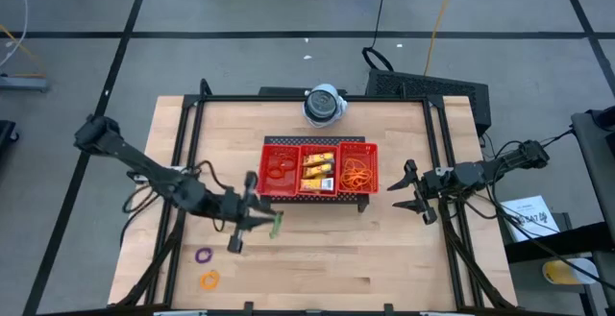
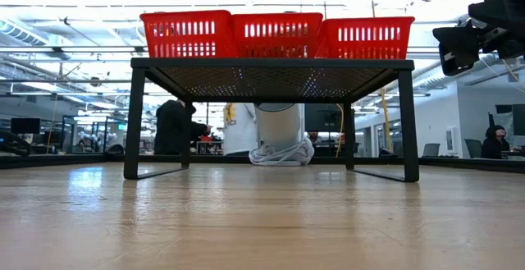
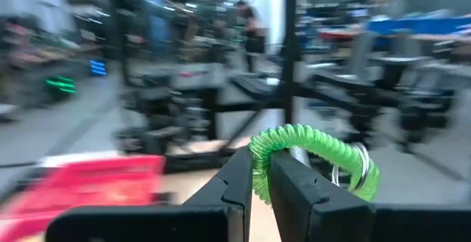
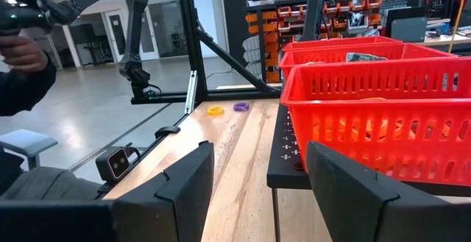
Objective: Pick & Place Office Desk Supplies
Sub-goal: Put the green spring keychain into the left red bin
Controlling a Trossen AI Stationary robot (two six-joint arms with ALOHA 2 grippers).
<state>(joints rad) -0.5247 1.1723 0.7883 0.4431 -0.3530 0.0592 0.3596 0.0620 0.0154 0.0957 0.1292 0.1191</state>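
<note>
Left wrist view: green coil ring clamped in left gripper fingers, raised beside red tray. Tray holds orange bands, yellow packets; left compartment's contents unclear. Purple ring, orange ring lie on worktop. Right gripper fingers spread, empty.

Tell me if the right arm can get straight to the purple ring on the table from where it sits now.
Probably not: the purple ring lies at the table's left front, while the open right gripper waits on the far side of the red tray, and the left gripper, shut on a green coil, stands between.
</note>
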